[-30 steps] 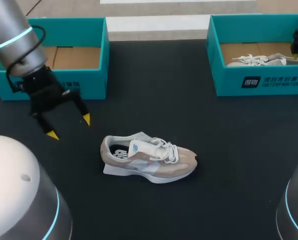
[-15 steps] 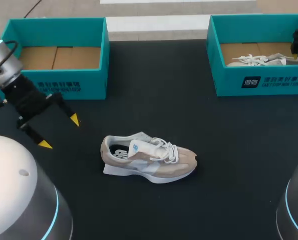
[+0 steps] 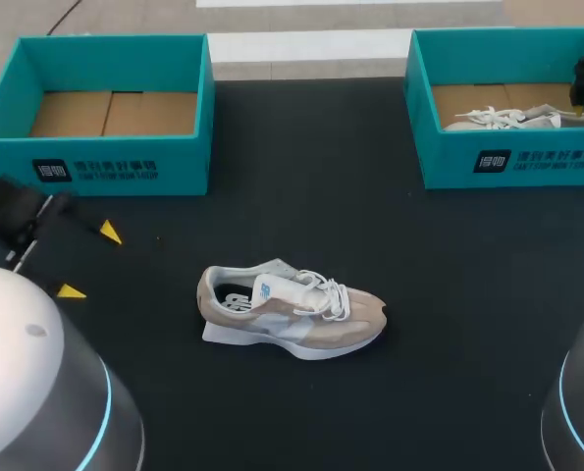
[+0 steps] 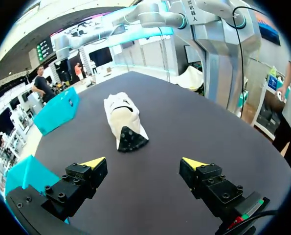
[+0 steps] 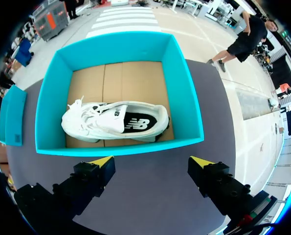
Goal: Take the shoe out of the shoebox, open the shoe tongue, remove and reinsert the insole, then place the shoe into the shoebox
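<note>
Table [image 3: 301,177]: black; the beige sneaker [image 3: 290,314] is set upright on it, outside both boxes.
Empty shoebox [image 3: 184,167]: well behind the sneaker's heel.
Second shoebox [image 3: 449,162]: well behind its toe; a white shoe [image 3: 498,118] is seen inside.
Sneaker axis: heel toward the left arm.
Left gripper [image 3: 88,261]: spread, empty, off the heel, nearer; nothing is seen between.
Right gripper [image 5: 151,161]: spread, empty, well beyond the sneaker's toe.

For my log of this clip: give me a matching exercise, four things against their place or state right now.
Things:
1. beige shoe
2. white shoe
3. left shoebox
4. left end effector

Place or state:
A. open, gripping nothing
B. lying on the table
C. inside the right shoebox
D. only cardboard lining inside

Pairs: 1-B; 2-C; 3-D; 4-A
</note>
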